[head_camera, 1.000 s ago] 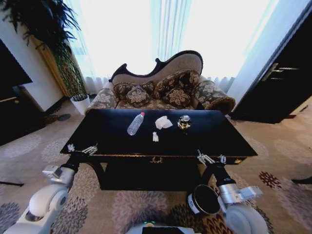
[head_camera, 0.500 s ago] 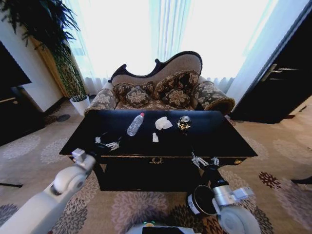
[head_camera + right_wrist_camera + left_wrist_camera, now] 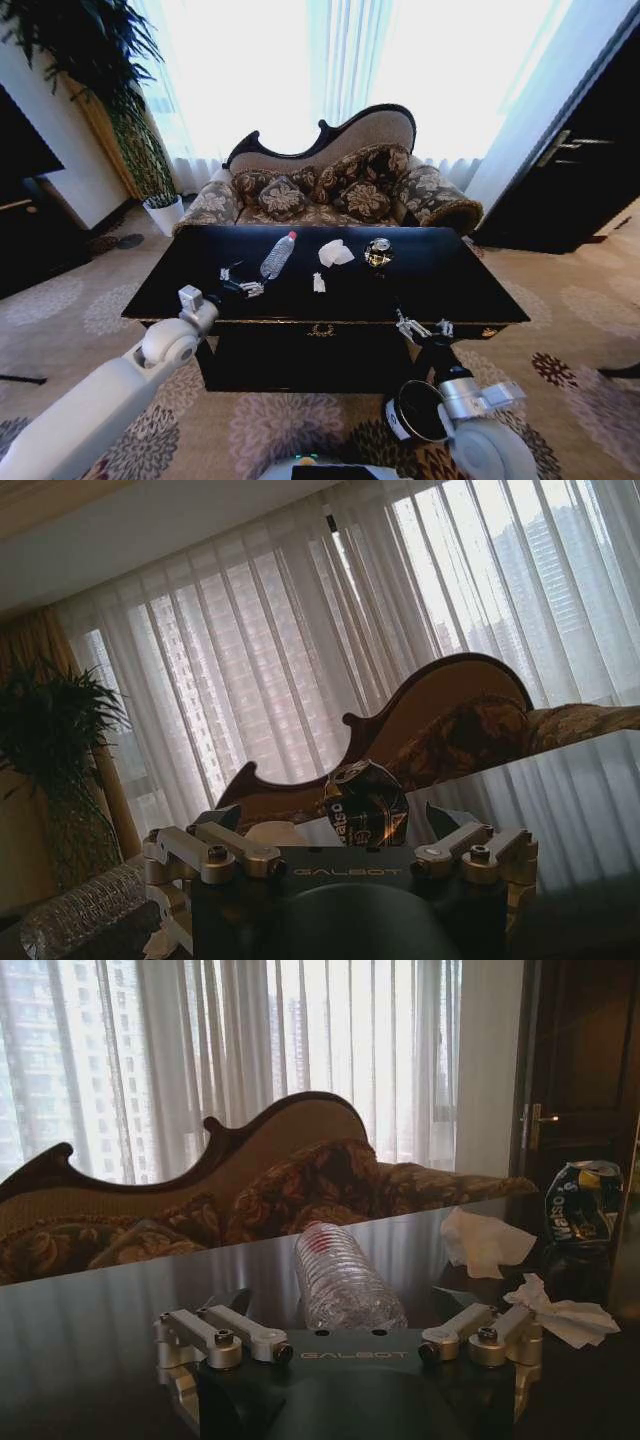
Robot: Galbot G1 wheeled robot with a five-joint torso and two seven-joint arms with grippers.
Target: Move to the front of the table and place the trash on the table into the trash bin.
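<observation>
The glossy black table point(image 3: 455, 275) stands just ahead of me. On it lie a clear ribbed bottle point(image 3: 278, 255) with a red cap, a lumpy white tissue point(image 3: 334, 252), a tiny white scrap point(image 3: 318, 283) and a dark shiny round object point(image 3: 377, 252). My left gripper point(image 3: 238, 284) hovers open over the tabletop, a little short of the bottle's base and to its left. In the left wrist view the bottle point(image 3: 340, 1280) lies straight ahead between the open fingers point(image 3: 225, 1338). My right gripper point(image 3: 422, 327) is open at the table's front edge. The black trash bin point(image 3: 410, 410) sits on the floor by my right arm.
A patterned sofa point(image 3: 330, 185) stands behind the table. A potted plant point(image 3: 130, 120) is at the back left and a dark door point(image 3: 580, 170) at the right. Carpet surrounds the table.
My left arm has reached forward from above the table's front edge to over the tabletop, near the bottle. The right gripper has barely moved.
</observation>
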